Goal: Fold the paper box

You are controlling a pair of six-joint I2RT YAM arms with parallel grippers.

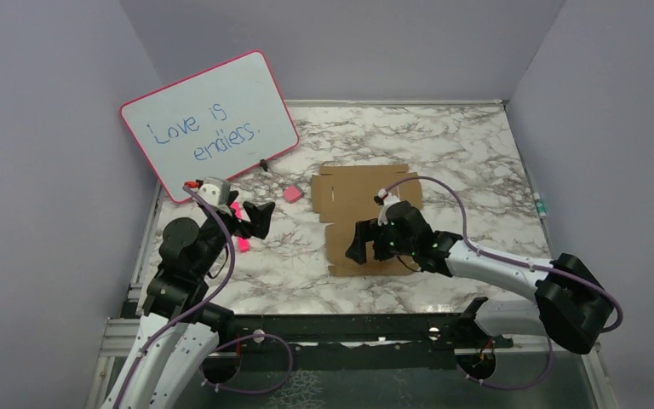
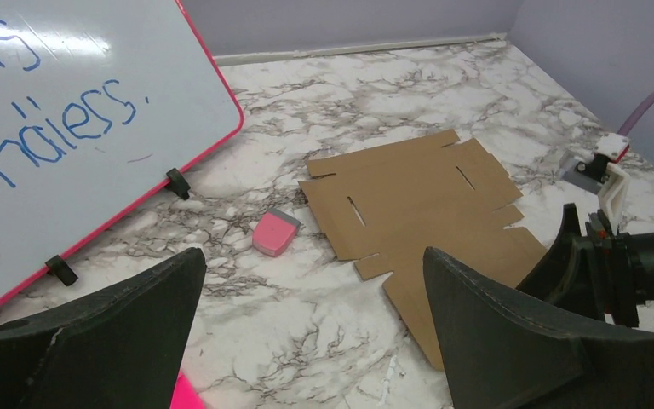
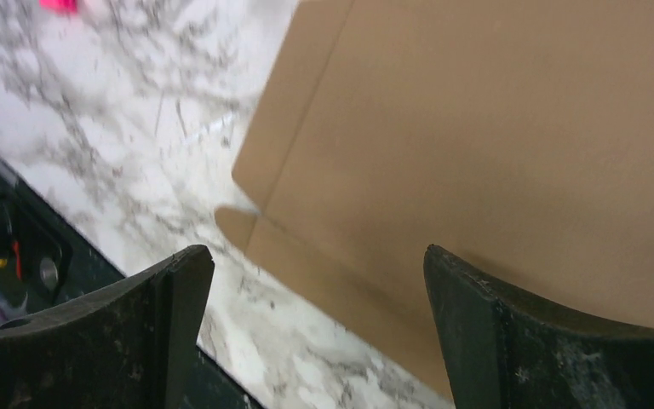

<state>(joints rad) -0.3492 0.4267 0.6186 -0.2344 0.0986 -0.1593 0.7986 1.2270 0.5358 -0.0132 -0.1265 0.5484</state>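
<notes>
The paper box is a flat sheet of plain brown cardboard with slits and notched tabs, lying on the marble table right of centre. It also shows in the left wrist view and fills most of the right wrist view. My right gripper hovers open over the sheet's near-left corner. One finger is above the cardboard and the other above bare marble, with nothing between them. My left gripper stands open to the left of the sheet, apart from it, empty.
A pink-framed whiteboard with blue writing leans at the back left. A pink eraser lies just left of the cardboard. A bright pink piece lies by the left arm. Purple walls enclose the table; a dark rail runs along its near edge.
</notes>
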